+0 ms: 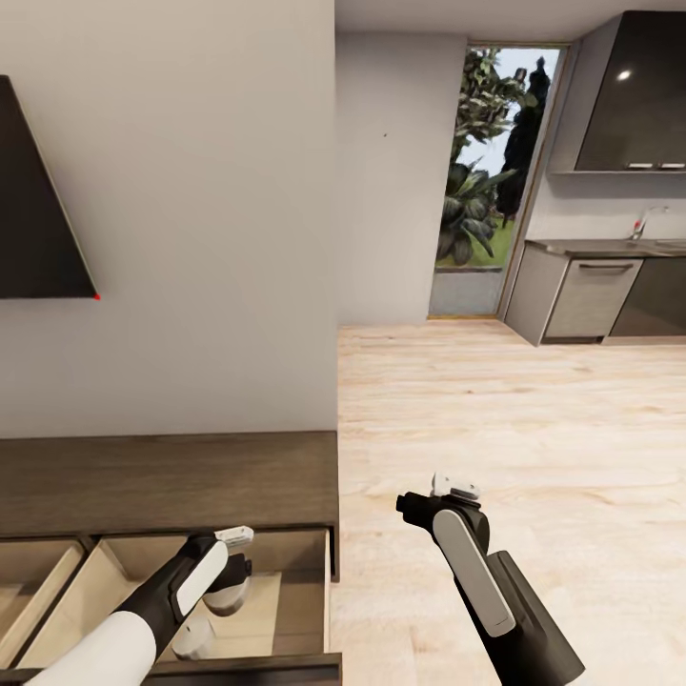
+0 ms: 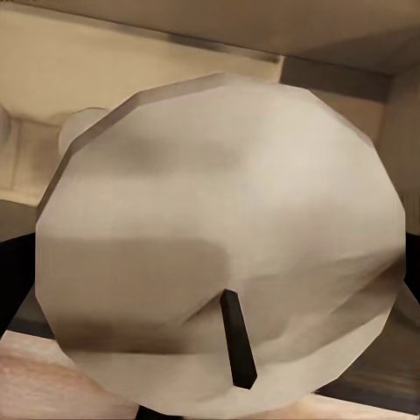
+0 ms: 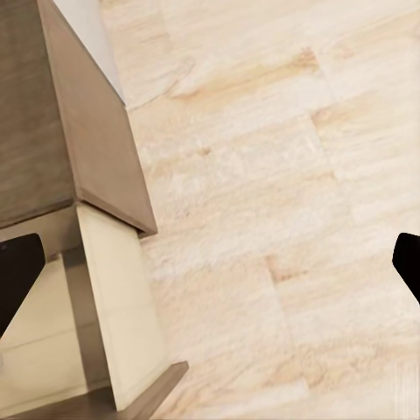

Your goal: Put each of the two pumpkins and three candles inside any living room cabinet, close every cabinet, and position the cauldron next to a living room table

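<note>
Left gripper grasps 1 stubby grey-beige candle over the open drawer: light, rigid, best held round its sides. Right gripper released.

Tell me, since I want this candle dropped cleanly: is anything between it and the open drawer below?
Nothing visible. The left end effector holds the candle over the open drawer; another candle lies on its floor, beside the drop spot.

My left arm reaches down and forward, its left claw closed around a candle. My right arm is bent upward at the wrist, and its right claw hangs with its dark fingertips spread wide apart.
</note>
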{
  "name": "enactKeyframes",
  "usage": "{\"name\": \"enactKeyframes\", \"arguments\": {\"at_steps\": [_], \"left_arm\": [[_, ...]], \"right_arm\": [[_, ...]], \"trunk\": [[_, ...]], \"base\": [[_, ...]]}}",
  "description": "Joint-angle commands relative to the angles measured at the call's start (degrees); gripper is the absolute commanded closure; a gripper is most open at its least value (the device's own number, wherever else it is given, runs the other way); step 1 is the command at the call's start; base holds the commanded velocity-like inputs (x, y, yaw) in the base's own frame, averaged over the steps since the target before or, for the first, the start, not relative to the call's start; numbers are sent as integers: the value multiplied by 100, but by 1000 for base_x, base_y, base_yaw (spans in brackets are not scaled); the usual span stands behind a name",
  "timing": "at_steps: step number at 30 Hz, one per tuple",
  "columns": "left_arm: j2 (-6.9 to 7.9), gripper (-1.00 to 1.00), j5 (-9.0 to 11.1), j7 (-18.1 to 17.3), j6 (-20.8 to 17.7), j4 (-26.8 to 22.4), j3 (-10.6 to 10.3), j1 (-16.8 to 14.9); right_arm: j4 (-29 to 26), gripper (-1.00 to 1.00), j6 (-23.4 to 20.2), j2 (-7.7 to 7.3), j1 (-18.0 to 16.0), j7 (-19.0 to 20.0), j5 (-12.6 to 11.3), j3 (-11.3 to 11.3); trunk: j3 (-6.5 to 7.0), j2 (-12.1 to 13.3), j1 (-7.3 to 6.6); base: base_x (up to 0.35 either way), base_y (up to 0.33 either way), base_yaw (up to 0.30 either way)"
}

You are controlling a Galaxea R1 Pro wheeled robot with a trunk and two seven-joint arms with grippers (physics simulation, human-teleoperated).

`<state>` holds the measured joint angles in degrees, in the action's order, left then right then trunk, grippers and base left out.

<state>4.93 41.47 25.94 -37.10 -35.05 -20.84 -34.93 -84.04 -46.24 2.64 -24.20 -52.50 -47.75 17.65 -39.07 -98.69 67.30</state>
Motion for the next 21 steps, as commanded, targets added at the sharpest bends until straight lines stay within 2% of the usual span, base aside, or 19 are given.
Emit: {"name": "enactKeyframes", "arguments": {"at_steps": [1, 18, 21], "left_arm": [[9, 100, 45, 52, -4, -15, -43, -5], [-16, 100, 11, 42, 25, -20, -50, -5], [-18, 100, 10, 28, 122, -13, -70, -5]], "right_arm": [[-5, -100, -17, 0, -6, -59, -50, 3], [2, -100, 10, 0, -6, -59, -49, 10], [4, -100, 10, 0, -6, -59, -43, 11]], "trunk": [[-24, -45, 22], [-329, -727, 396], [-383, -847, 461]], "base": [[0, 0, 0], [0, 0, 0], [0, 0, 0]]}}
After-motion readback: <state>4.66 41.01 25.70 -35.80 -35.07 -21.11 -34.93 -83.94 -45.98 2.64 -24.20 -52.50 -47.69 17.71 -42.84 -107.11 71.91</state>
